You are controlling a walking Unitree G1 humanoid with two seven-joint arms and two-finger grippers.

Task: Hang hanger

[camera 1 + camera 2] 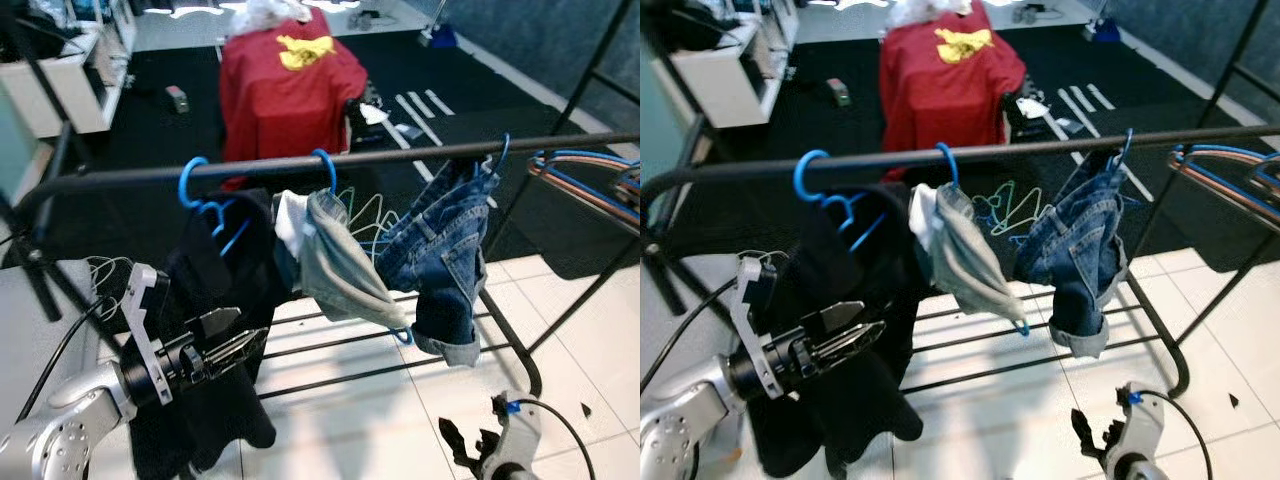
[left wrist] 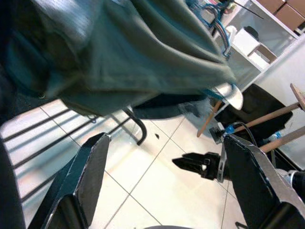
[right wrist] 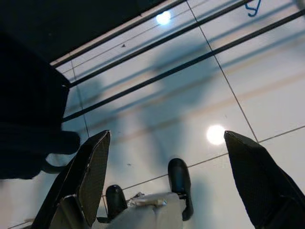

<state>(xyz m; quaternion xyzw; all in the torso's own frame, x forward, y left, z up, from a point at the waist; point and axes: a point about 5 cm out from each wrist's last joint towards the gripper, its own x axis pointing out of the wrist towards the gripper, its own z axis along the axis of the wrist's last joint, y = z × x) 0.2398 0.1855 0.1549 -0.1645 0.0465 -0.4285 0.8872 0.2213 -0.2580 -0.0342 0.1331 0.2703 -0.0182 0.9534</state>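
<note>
The hanger (image 1: 200, 195) with the dark garment (image 1: 215, 300) already hooks over the rail (image 1: 400, 155). The left hand (image 1: 225, 345), fingers spread and released, sits against the cloth; the right hand (image 1: 465, 440) hangs low, open, idle.

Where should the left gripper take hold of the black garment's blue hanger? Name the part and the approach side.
Probably the bare blue neck just below the hook of the blue hanger, above the black garment. The cloth hides the shoulders, and the rail blocks the top. Come from the robot's side, rising from below, where the left gripper hangs open.
</note>
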